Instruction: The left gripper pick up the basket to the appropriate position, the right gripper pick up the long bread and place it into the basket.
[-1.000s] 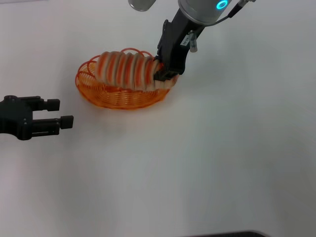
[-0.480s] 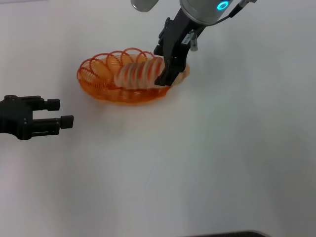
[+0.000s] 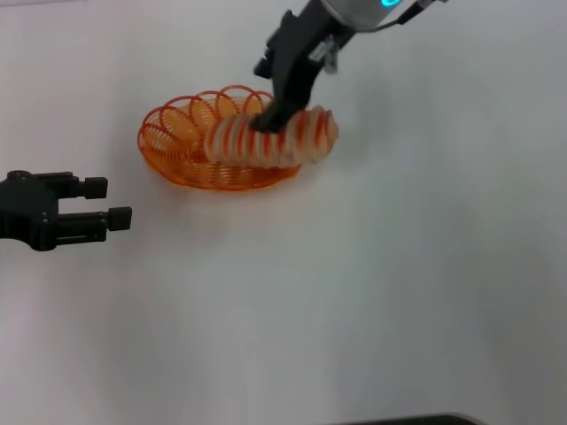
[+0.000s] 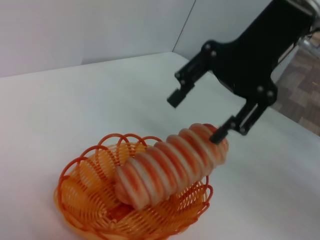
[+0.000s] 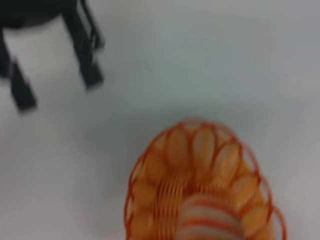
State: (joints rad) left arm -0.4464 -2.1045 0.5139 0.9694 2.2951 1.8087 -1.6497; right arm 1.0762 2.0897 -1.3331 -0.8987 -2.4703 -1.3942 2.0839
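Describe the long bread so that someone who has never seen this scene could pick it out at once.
On the white table, find the orange wire basket at the far side. The long bread lies in it, one end jutting over the rim, beneath the open right gripper. It is the only solid, pale tan thing there, crossed by orange-brown stripes.

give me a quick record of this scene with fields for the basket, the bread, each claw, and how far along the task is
basket: orange wire basket resting on the white table
long bread: long bread lying in the basket, one end sticking out over the rim on the robot's right
right claw: right claw open, above the bread's middle, jaws apart
left claw: left claw open, apart from the basket on the robot's left, holding nothing
task stage: bread placed and released
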